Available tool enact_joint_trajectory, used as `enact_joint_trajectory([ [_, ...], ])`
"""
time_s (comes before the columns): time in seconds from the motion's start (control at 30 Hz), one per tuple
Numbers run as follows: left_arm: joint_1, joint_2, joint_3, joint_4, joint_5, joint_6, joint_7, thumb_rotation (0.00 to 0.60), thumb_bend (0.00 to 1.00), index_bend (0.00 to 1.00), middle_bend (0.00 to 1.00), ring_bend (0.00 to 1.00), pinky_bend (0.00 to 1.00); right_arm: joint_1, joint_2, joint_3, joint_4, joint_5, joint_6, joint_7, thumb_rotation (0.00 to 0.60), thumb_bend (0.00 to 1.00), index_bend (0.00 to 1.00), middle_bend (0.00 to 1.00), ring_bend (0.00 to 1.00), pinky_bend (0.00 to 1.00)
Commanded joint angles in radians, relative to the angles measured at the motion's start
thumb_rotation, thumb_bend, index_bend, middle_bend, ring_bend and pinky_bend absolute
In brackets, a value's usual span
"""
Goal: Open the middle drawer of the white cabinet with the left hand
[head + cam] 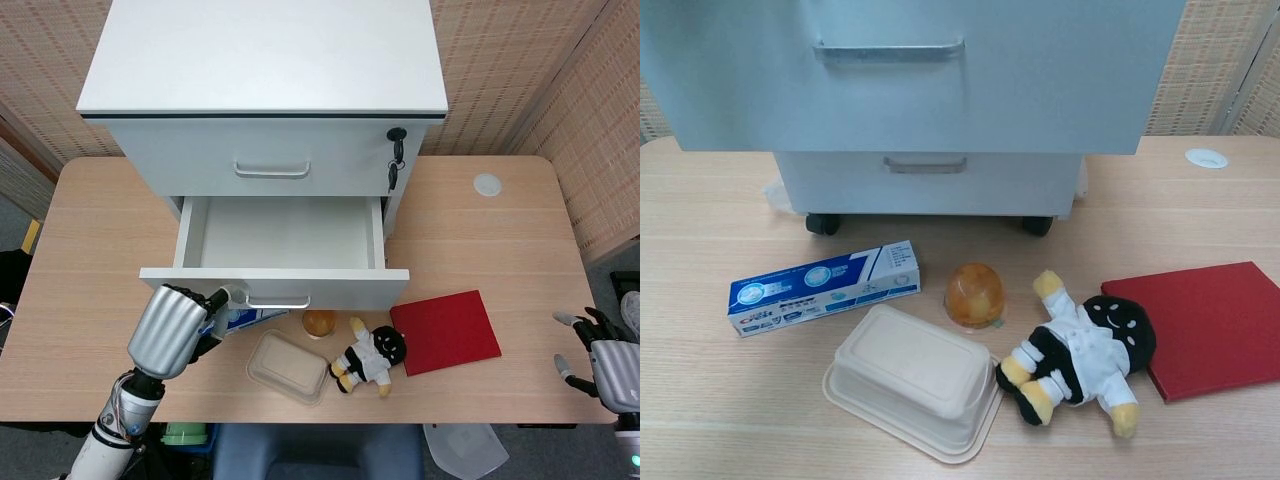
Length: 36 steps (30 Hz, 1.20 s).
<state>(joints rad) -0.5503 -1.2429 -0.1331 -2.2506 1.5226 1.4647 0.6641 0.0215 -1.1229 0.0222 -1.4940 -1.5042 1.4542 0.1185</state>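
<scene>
The white cabinet point(262, 60) stands at the back of the table. Its middle drawer point(280, 232) is pulled out and shows an empty inside. In the chest view the drawer front point(1060, 80) fills the top, with its bar handle point(888, 47) bare. My left hand point(172, 330) hovers below the drawer's left front corner, left of the handle point(278, 301), holding nothing, fingers toward the drawer. The chest view does not show it. My right hand point(606, 363) hangs off the table's right front edge with fingers spread and empty.
In front of the drawer lie a blue toothpaste box point(823, 286), a beige lidded container point(912, 380), an orange dome point(974, 294), a plush doll point(1080, 350) and a red book point(1210, 325). A key point(394, 172) hangs from the cabinet lock. A white disc point(487, 184) sits back right.
</scene>
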Motion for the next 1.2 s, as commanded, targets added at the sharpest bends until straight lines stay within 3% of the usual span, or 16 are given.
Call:
enact_joint_trajectory([
  [0.03,0.030,0.021,0.018,0.007,0.038,0.018,-0.022,0.600,0.69,0.57,1.00,0.98,1.00,0.002,-0.001,0.000,-0.002,-0.002,-0.002,-0.001,0.600,0.32,0.23,0.30,0.27,0.25],
  [0.2,0.088,0.055,0.047,0.026,0.095,0.059,-0.060,0.600,0.69,0.70,1.00,0.98,1.00,0.002,0.000,0.000,-0.005,0.000,-0.002,-0.006,0.600,0.32,0.23,0.30,0.27,0.27],
  [0.33,0.131,0.074,0.060,0.061,0.109,0.090,-0.098,0.600,0.69,0.73,1.00,0.98,1.00,0.004,0.001,0.000,-0.010,-0.002,-0.003,-0.010,0.600,0.32,0.23,0.30,0.27,0.27],
  [0.87,0.272,0.116,0.065,0.248,-0.066,0.135,-0.231,0.600,0.69,0.77,0.98,0.92,1.00,0.012,0.005,0.000,-0.030,0.002,-0.015,-0.034,0.600,0.32,0.24,0.30,0.27,0.27],
  [0.97,0.294,0.111,0.066,0.305,-0.097,0.137,-0.256,0.600,0.69,0.73,0.92,0.84,0.96,0.015,0.006,0.001,-0.033,0.004,-0.020,-0.038,0.600,0.32,0.24,0.30,0.27,0.27],
  [1.07,0.315,0.115,0.080,0.351,-0.145,0.108,-0.282,0.600,0.69,0.64,0.85,0.74,0.87,0.018,0.005,0.002,-0.034,0.009,-0.028,-0.042,0.600,0.32,0.24,0.30,0.27,0.27],
  [1.2,0.336,0.116,0.105,0.417,-0.201,0.051,-0.309,0.600,0.66,0.43,0.62,0.52,0.62,0.026,-0.002,0.003,-0.031,0.015,-0.042,-0.045,0.600,0.32,0.24,0.30,0.27,0.27],
])
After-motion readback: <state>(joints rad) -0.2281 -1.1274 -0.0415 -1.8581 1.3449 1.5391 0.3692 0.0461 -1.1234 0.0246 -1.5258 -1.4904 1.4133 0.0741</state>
